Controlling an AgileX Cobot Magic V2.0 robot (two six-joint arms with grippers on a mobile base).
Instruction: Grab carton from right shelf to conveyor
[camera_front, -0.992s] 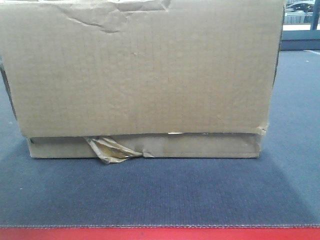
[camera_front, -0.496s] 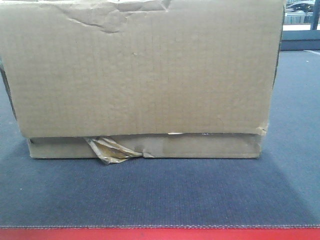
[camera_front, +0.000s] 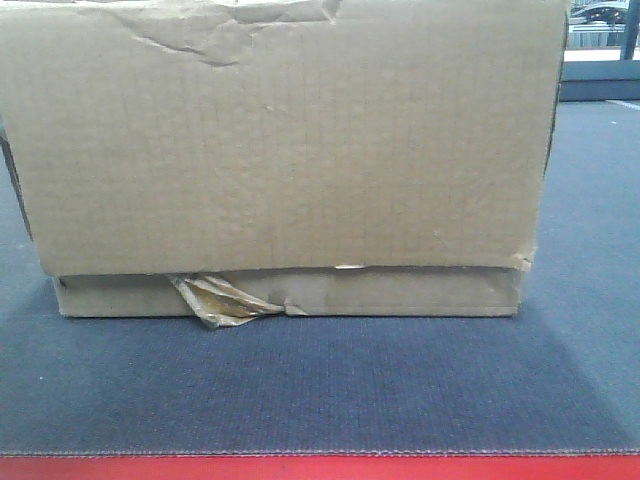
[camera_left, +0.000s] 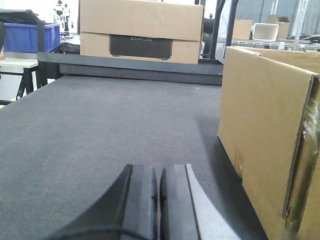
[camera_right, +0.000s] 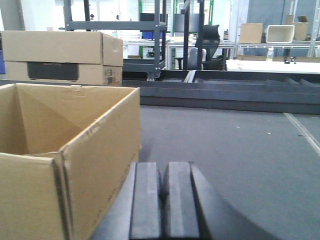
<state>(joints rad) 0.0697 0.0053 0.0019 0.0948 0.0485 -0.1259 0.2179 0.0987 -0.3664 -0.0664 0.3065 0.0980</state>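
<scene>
A large brown carton (camera_front: 290, 150) with torn tape at its lower edge stands on the dark grey belt (camera_front: 320, 390), filling the front view. In the left wrist view the carton (camera_left: 265, 130) is to the right of my left gripper (camera_left: 159, 172), which is shut and empty, low over the belt. In the right wrist view the carton (camera_right: 65, 150) is open-topped and stands to the left of my right gripper (camera_right: 164, 170), which is shut and empty. Neither gripper touches the carton.
A red strip (camera_front: 320, 468) runs along the belt's near edge. A second carton with a black label (camera_left: 142, 30) stands beyond the belt's far rail; it also shows in the right wrist view (camera_right: 62, 57). Shelving, tables and a blue bin (camera_left: 30, 36) stand behind.
</scene>
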